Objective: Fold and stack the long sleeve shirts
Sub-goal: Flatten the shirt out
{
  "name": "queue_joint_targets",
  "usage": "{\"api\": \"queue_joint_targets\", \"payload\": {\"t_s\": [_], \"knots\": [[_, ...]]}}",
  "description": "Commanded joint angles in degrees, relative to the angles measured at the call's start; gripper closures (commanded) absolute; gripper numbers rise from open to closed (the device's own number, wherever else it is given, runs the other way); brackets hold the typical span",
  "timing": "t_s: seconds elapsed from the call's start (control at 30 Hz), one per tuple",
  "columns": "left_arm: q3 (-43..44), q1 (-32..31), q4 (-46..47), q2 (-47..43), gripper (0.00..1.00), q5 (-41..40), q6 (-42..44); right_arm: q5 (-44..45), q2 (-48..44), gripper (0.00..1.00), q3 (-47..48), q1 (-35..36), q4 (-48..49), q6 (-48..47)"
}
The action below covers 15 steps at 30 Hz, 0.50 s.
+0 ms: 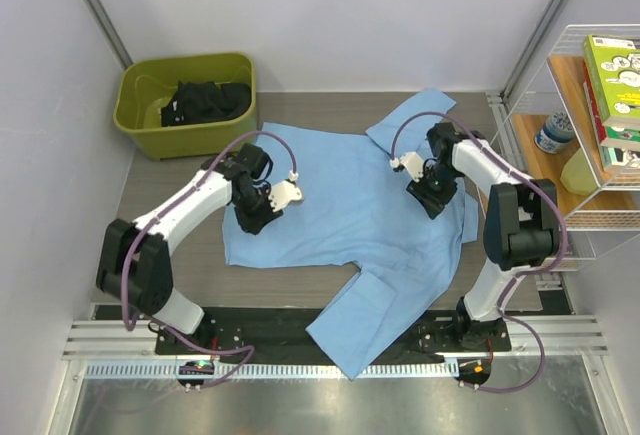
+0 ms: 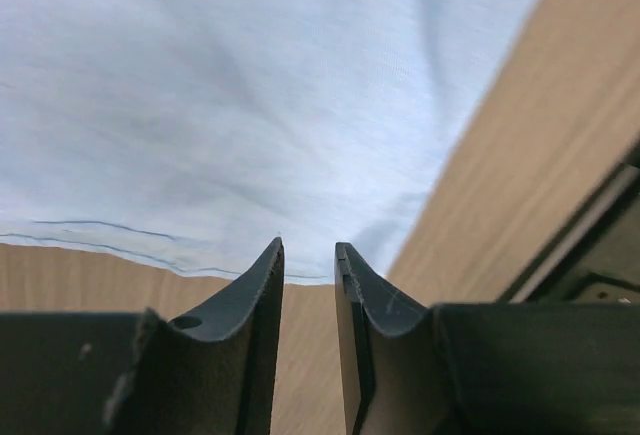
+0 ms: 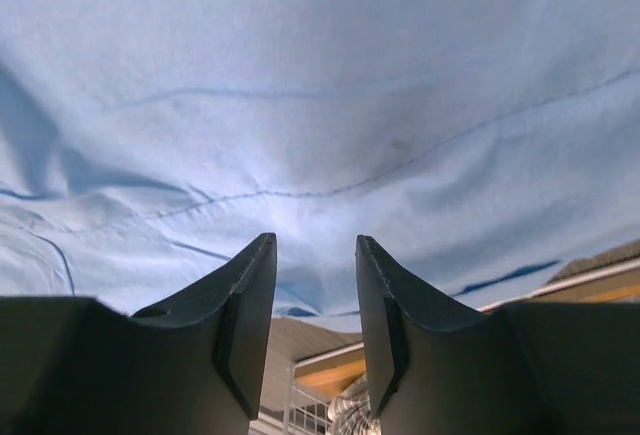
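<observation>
While the light blue thin cloth long sleeve shirt (image 1: 350, 205) lies spread across the wooden tabletop (image 1: 270, 285), the left gripper (image 1: 252, 220) sits at its left hem, jaws narrowly apart, nothing between. The right gripper (image 1: 432, 203), jaws half parted, meets puckered cloth near the right edge; whether it pinches, I cannot tell.

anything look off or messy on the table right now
Yes: one end of the light blue shirt trails off the near edge of the table, lying over the black strip and metal rail there. The rest lies spread out, a little rumpled at its far right corner.
</observation>
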Motion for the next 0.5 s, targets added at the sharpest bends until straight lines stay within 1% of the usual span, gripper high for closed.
{"api": "queue_joint_targets", "payload": {"t_s": [0.0, 0.03, 0.07, 0.2, 0.3, 0.4, 0.43, 0.47], "knots": [[3.6, 1.5, 5.1, 8.8, 0.71, -5.5, -3.3, -3.0, 5.5, 0.57, 3.8, 0.6, -2.0, 3.3], [3.8, 1.7, 5.9, 11.8, 0.71, -6.4, -3.6, -2.7, 6.2, 0.57, 4.2, 0.6, -1.5, 3.7], [3.8, 2.2, 6.5, 12.9, 0.71, -7.5, -3.6, -2.6, 7.0, 0.57, 4.7, 0.7, -0.7, 4.1], [0.8, 3.3, 7.0, 15.1, 0.72, -8.7, -2.8, -2.4, 9.9, 0.57, 5.2, 1.3, 0.0, 4.5], [-4.5, 3.3, 6.0, 13.0, 0.72, -8.1, -0.9, -1.5, 10.1, 0.57, 2.9, 3.0, 1.5, 3.4], [-9.2, 3.2, 2.3, 9.2, 0.73, -6.3, 1.0, -0.9, 9.2, 0.57, -1.2, 5.1, 1.4, 1.2], [-10.2, 3.2, -0.5, 8.0, 0.73, -5.3, 1.3, -1.1, 7.8, 0.57, -2.5, 6.5, 1.3, 0.6], [-11.9, 3.1, -1.4, 6.9, 0.74, -4.8, 1.9, -1.6, 6.8, 0.57, -5.1, 7.3, 0.3, -0.1]]}}
